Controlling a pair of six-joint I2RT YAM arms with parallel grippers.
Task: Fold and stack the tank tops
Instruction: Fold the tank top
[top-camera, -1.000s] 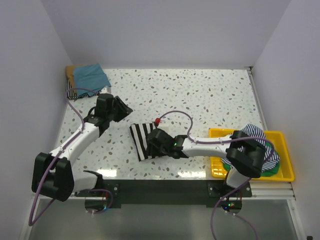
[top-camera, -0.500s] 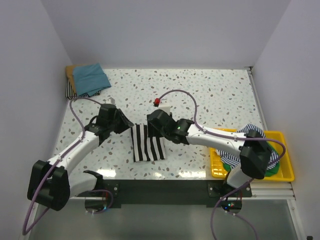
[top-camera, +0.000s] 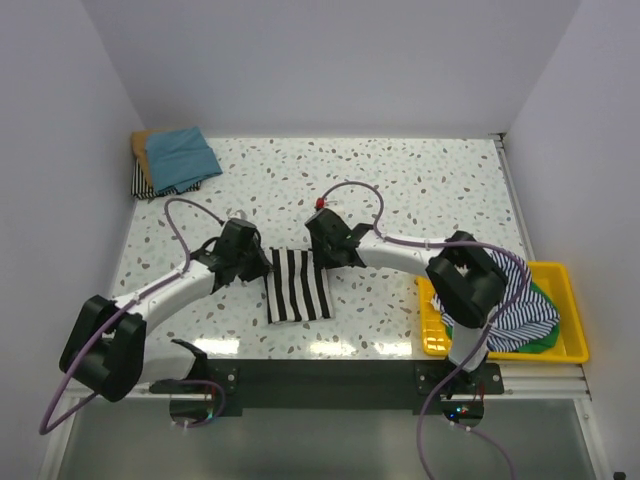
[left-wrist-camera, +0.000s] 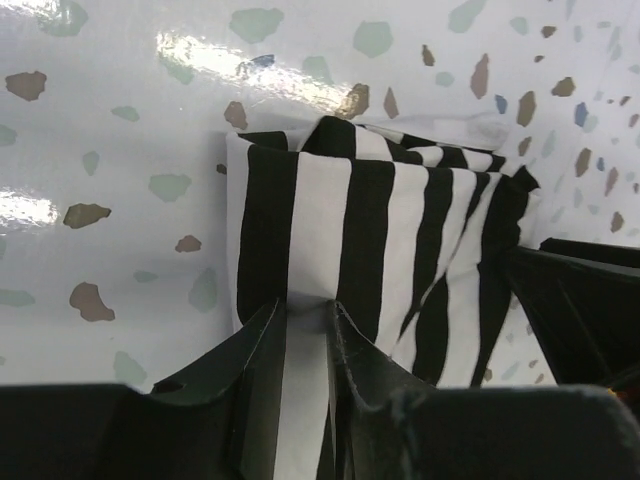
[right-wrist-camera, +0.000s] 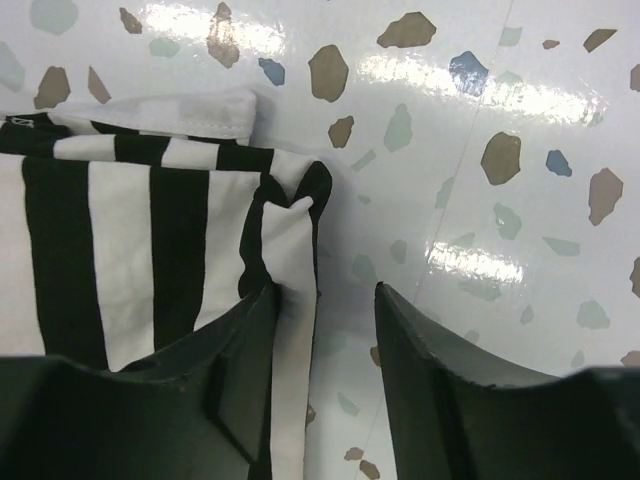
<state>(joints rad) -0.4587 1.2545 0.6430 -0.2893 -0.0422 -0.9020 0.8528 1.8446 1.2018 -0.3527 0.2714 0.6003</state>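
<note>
A folded black-and-white striped tank top (top-camera: 298, 285) lies on the speckled table between both arms. My left gripper (top-camera: 258, 266) is at its far left corner. In the left wrist view my left gripper (left-wrist-camera: 305, 305) is nearly shut, with a white stripe of the tank top (left-wrist-camera: 370, 230) puckered between its fingers. My right gripper (top-camera: 326, 250) is at the far right corner. In the right wrist view my right gripper (right-wrist-camera: 325, 290) is open, its left finger (right-wrist-camera: 240, 340) on the cloth's edge (right-wrist-camera: 120, 230) and bare table in the gap.
A stack at the back left has a teal tank top (top-camera: 180, 154) on top, tan cloth (top-camera: 139, 143) and striped cloth (top-camera: 145, 186) beneath. A yellow tray (top-camera: 574, 300) at the front right holds a striped top (top-camera: 510, 305) and a green one (top-camera: 545, 338).
My right gripper moved from on top of the striped top to its far right corner. My left gripper came down and toward the front to its far left corner. The top now lies squarer.
</note>
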